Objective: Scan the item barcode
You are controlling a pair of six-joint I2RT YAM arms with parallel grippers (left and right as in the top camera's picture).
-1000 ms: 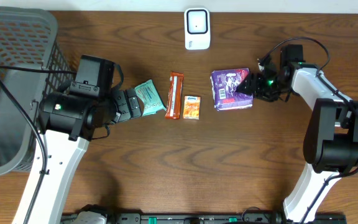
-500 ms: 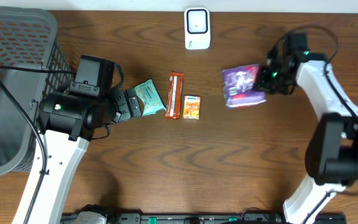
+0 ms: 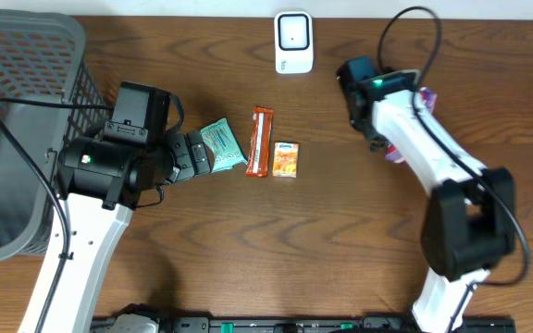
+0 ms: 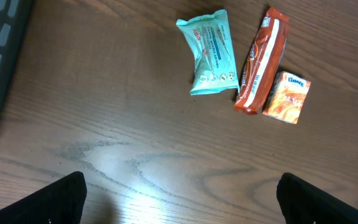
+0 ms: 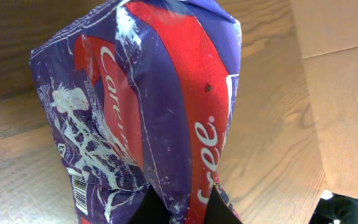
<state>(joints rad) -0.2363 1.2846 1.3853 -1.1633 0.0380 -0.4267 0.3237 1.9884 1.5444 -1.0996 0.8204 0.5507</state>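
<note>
A purple and red packet (image 5: 160,106) fills the right wrist view, hanging upright above the table. My right gripper (image 5: 182,202) is shut on its lower edge, and a barcode (image 5: 79,186) shows at its lower left. In the overhead view the right arm covers most of that packet (image 3: 394,154); only purple slivers peek out. The white scanner (image 3: 293,42) stands at the back centre, left of the arm. My left gripper (image 4: 182,180) hovers open over bare wood with nothing between its fingers (image 4: 64,199), beside the teal packet (image 3: 222,145).
A teal packet (image 4: 209,53), a brown-orange bar (image 4: 261,62) and a small orange tissue box (image 4: 288,96) lie in a row mid-table. A dark mesh basket (image 3: 26,55) takes up the far left edge.
My right gripper closed on the purple packet and lifted it off the table. The arm swung up and right with it, then folded back over it. The left arm has not moved.
</note>
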